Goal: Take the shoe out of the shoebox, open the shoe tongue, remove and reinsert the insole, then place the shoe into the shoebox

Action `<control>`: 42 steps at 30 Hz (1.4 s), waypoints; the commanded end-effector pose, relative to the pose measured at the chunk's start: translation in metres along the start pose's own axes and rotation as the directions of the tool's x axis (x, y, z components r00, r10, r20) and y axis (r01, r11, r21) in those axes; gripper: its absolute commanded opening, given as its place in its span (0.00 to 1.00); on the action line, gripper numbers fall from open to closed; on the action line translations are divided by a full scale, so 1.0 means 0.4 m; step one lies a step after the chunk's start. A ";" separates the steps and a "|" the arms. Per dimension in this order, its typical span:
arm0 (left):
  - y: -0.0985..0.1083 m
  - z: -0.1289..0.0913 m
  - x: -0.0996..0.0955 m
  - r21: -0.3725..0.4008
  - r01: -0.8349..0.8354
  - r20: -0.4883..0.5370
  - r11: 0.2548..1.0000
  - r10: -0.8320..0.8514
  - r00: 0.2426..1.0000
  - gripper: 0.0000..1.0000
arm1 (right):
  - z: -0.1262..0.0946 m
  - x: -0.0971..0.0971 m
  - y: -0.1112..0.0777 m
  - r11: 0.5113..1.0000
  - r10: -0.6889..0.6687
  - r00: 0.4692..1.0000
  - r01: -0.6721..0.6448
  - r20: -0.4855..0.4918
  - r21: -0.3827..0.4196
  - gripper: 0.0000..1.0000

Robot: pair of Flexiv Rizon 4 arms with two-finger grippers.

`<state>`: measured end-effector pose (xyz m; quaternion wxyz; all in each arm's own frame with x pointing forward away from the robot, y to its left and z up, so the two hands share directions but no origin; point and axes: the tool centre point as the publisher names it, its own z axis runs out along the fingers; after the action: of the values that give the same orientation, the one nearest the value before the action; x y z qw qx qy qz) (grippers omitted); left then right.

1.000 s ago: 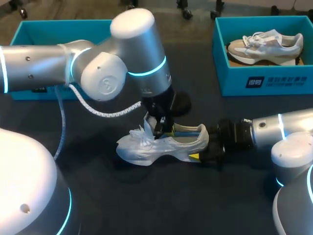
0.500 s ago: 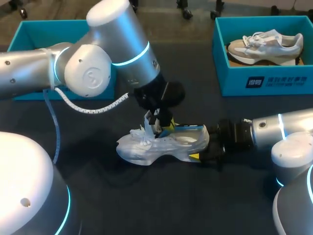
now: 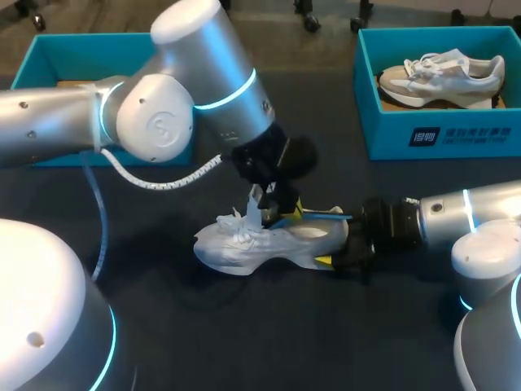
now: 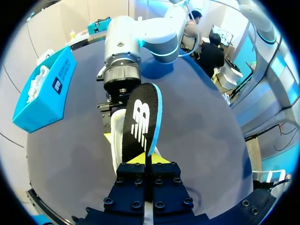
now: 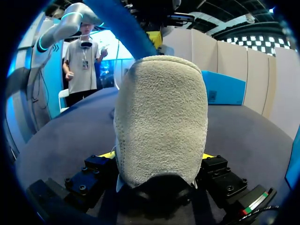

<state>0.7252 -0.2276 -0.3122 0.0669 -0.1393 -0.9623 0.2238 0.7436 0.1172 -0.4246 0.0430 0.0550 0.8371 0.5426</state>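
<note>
Two arms share one white mesh shoe (image 3: 260,244) at the middle of the dark table (image 3: 269,338). The right claw (image 3: 337,246) is clamped on its fuzzy, rounded heel. The left claw (image 4: 147,161) is pinched on the thin, bendy insole (image 4: 140,123), black-topped and blue-edged. Insole removal looks under way; next the left claw lets go and grips the insole again, with the heel braced.
</note>
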 end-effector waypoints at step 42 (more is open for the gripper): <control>-0.023 0.092 -0.037 -0.008 -0.112 0.194 0.994 0.111 0.975 0.00 | 0.007 -0.001 -0.006 1.000 0.000 1.000 0.000 0.002 0.002 0.00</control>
<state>0.7289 -0.2554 -0.3389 -0.0404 -0.1702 -0.9555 0.2376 0.7437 0.1173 -0.4246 0.0430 0.0549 0.8371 0.5426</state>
